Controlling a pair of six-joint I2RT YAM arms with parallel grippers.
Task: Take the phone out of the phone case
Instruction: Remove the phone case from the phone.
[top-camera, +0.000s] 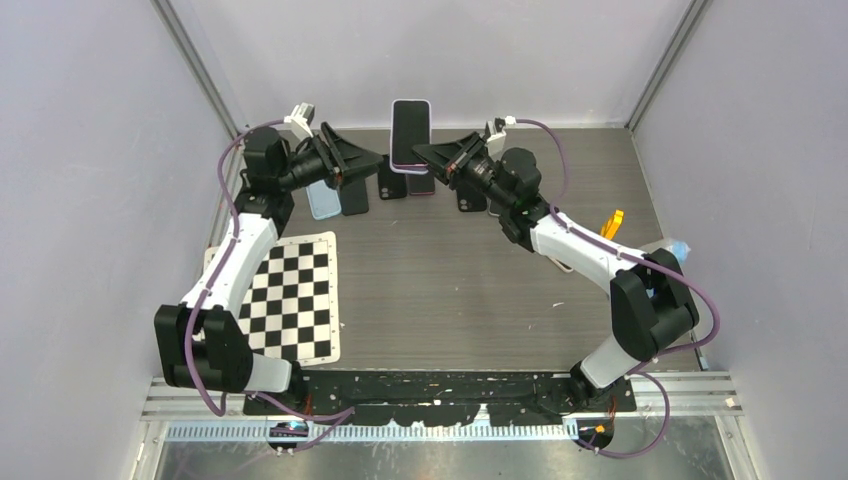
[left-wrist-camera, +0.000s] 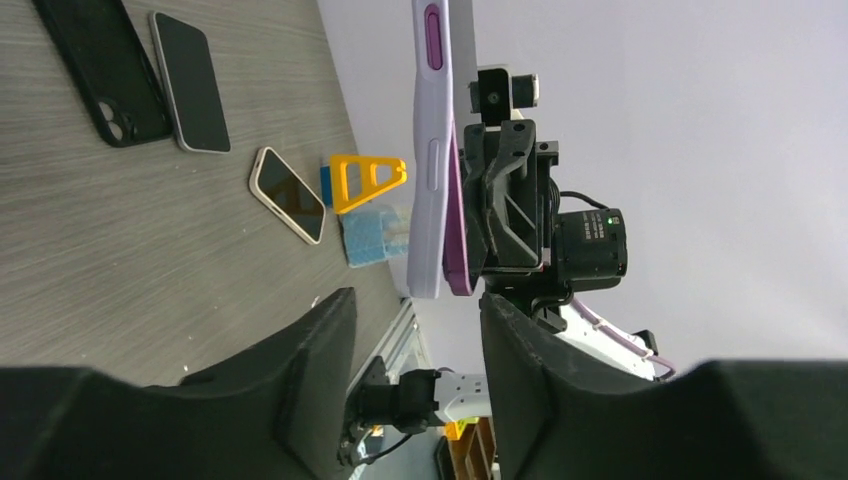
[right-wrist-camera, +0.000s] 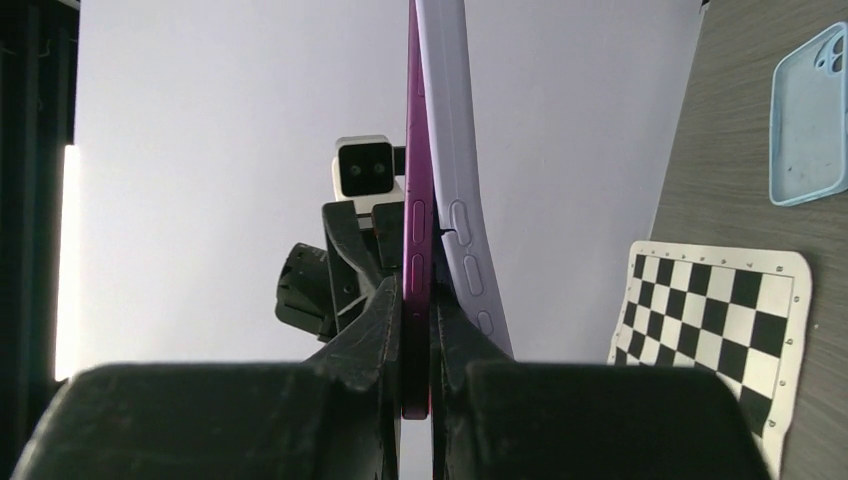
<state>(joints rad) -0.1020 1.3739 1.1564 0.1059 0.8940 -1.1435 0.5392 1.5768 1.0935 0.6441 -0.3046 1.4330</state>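
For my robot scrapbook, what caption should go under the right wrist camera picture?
Right hand pinches the pink phone by its edge while the lilac case bows away from it.

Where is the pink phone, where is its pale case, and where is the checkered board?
pink phone (right-wrist-camera: 416, 150), right wrist view, side edge.
pale case (right-wrist-camera: 448, 100), right wrist view, side wall.
checkered board (top-camera: 300, 300), top view, middle.

We look down from above and behind on the whole table (top-camera: 450, 270); both wrist cameras stare close along their fingers (left-wrist-camera: 305, 385) at each other, all sharing the raised phone (top-camera: 410, 130).
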